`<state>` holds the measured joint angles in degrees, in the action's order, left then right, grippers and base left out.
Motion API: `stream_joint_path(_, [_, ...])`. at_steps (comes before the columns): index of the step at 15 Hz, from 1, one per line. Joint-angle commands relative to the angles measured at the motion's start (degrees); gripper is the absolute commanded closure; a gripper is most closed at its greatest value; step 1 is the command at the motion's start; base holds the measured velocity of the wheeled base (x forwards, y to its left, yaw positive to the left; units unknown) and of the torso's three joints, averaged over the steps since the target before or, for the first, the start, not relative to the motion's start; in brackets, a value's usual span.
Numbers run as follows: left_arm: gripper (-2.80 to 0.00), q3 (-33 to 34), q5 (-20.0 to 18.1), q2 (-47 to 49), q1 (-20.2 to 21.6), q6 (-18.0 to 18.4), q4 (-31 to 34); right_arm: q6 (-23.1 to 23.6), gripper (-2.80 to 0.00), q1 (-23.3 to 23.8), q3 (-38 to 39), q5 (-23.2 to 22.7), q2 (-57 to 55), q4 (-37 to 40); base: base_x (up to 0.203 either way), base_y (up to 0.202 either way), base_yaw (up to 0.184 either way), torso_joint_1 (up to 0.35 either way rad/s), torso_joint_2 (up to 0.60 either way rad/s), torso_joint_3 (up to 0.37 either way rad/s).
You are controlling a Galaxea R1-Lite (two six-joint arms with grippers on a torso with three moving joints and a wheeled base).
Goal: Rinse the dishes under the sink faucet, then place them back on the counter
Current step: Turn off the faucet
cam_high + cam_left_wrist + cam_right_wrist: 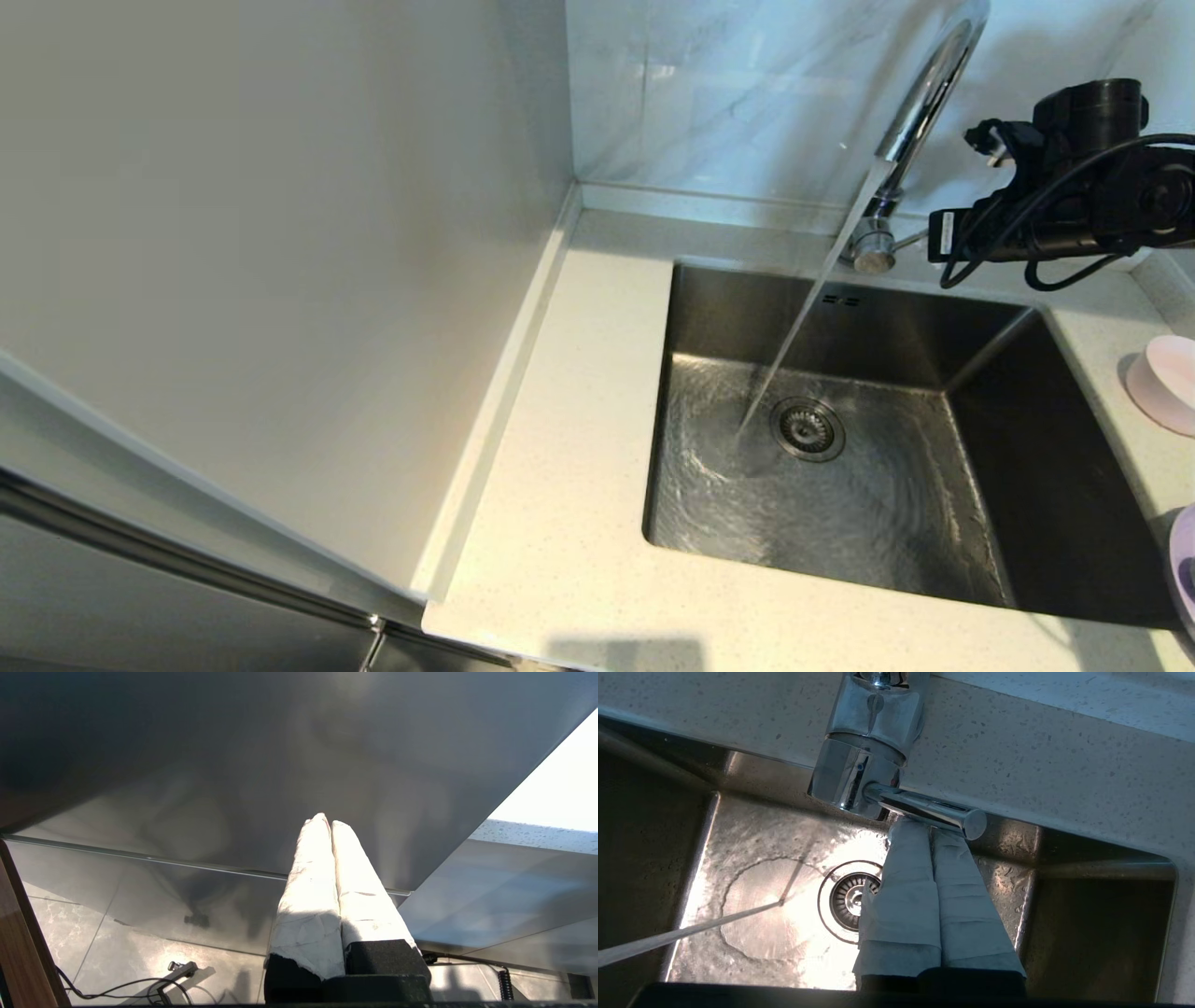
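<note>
A: Down at far left, off the counter [560,523], the left gripper [327,826] is parked, fingers pressed together, empty.

B: Sink [1046,485]?

A: Only running water from the faucet [920,112]; no dishes in it.

B: Right gripper [931,830]?

A: Pinched shut, tips at the side lever [931,809]. Tap looks opened; next is shutting it off. Pink bowl [1167,383] and lavender plate [1184,560] wait far right.

Home kitchen, by the look: stainless sink [709,308] sunk into a speckled stone countertop [560,485], chrome faucet [920,103] running behind the sink, marbled wall panel [728,93] behind that, pink bowl [1167,383] right of the sink.
</note>
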<state>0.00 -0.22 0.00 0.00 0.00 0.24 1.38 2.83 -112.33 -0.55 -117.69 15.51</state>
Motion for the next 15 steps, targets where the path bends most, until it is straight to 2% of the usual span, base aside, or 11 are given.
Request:
stream_joint_path(1, [0.0,0.0,0.0,0.0,0.0,0.0,0.0,0.0,0.0,0.0,-0.2,-0.1,-0.3,-0.6,0.0,0.0,0.0,0.0,0.0,0.0])
stream_joint_path(7, [0.0,0.0,0.0,0.0,0.0,0.0,0.0,-0.1,0.0,0.0,-0.2,0.0,-0.3,-3.6,0.0,0.0,0.0,0.0,0.0,0.0])
stream_joint_path(12, [0.0,0.0,0.0,0.0,0.0,0.0,0.0,-3.8,0.0,0.0,-0.2,0.0,0.0,-6.4,0.0,0.0,0.0,0.0,0.0,0.0])
stream_joint_path(15, [0.0,0.0,0.0,0.0,0.0,0.0,0.0,-3.8,0.0,0.1,-0.2,0.0,0.1,-6.4,0.0,0.0,0.0,0.0,0.0,0.0])
